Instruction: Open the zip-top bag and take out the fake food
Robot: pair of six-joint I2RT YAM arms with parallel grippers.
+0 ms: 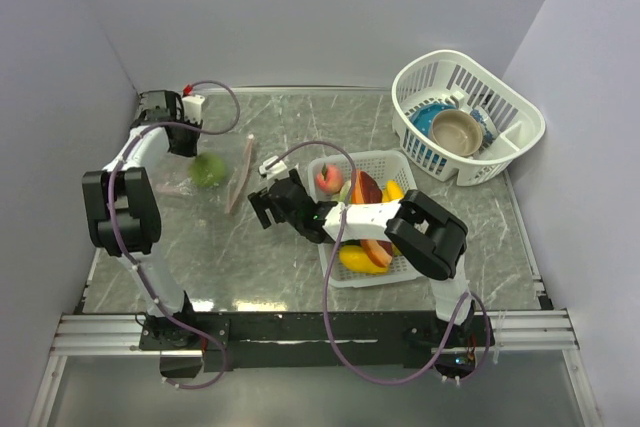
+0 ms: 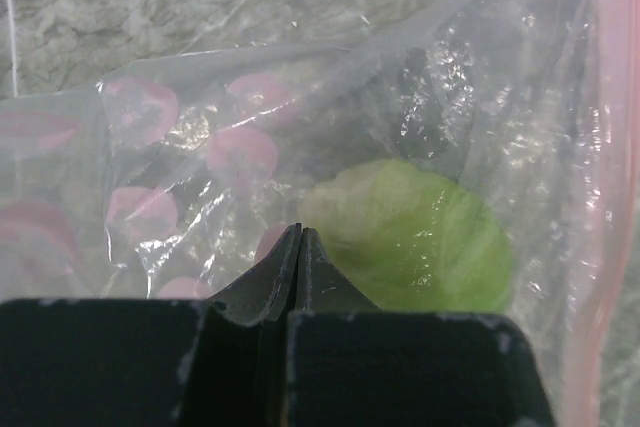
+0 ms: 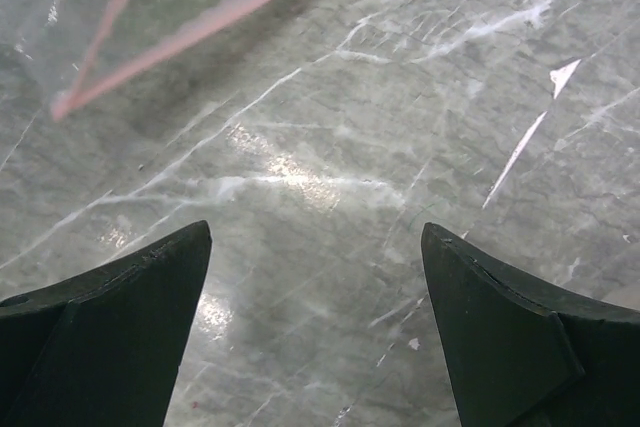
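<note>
The zip-top bag [image 1: 190, 182] lies at the left of the table, its pinkish zip strip [image 1: 240, 172] toward the middle. Green lettuce [image 1: 208, 169] is inside it. My left gripper [image 1: 190, 147] is at the bag's far left; in the left wrist view its fingertips [image 2: 300, 232] meet on the clear plastic [image 2: 420, 77] beside the lettuce [image 2: 420, 237]. My right gripper [image 1: 262, 202] is open and empty just right of the zip strip; the right wrist view [image 3: 317, 232] shows bare table under it and the strip [image 3: 180, 27] ahead. Pink-red fruit [image 1: 328, 179], an orange and dark red slice [image 1: 365, 189] and banana [image 1: 360, 259] lie in the tray.
The white perforated tray [image 1: 385, 159] sits right of centre under my right arm. A white basket [image 1: 470, 62] at the back right holds a blue bowl [image 1: 430, 122] and a tan bowl [image 1: 458, 132]. Walls close in on the left, back and right.
</note>
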